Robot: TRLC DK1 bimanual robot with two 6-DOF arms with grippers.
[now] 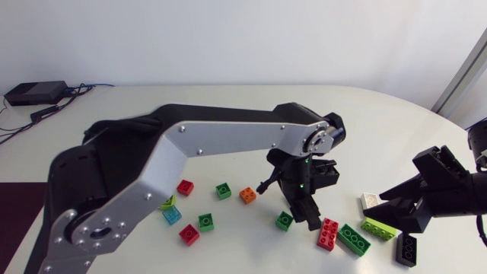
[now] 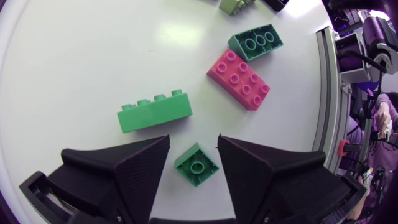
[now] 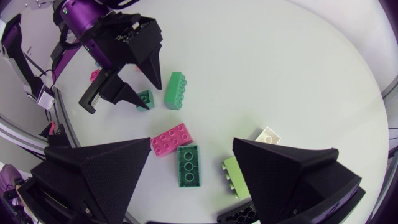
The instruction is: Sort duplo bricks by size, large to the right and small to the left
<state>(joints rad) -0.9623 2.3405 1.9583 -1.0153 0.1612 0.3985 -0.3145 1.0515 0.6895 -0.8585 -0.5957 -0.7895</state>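
Right now our left tool (image 2: 193,142) stands open astride a small green brick (image 2: 196,165), with a wedge finger on either side and a gap at both, so nothing is gripped. Our worry is the brick's angle. It sits cornerwise to the fingers, so we judge that on closing they would meet corners first, and the brick could twist or pop out. A long green brick (image 2: 154,112) lies just ahead of one fingertip, and any forward drift would shove it. Beyond it the pink eight-stud brick (image 2: 239,79) and the dark green brick (image 2: 255,42) lie close to the edge of the worktop (image 2: 308,124), where a nudge might send one off. Our right tool (image 3: 192,142) hangs open above that same pair, holding nothing. It is near enough to our left arm that moving both at once risks a clash. Leftward there is more room, though the orange brick (image 1: 248,195) and other small ones dot the route, so we would carry high.
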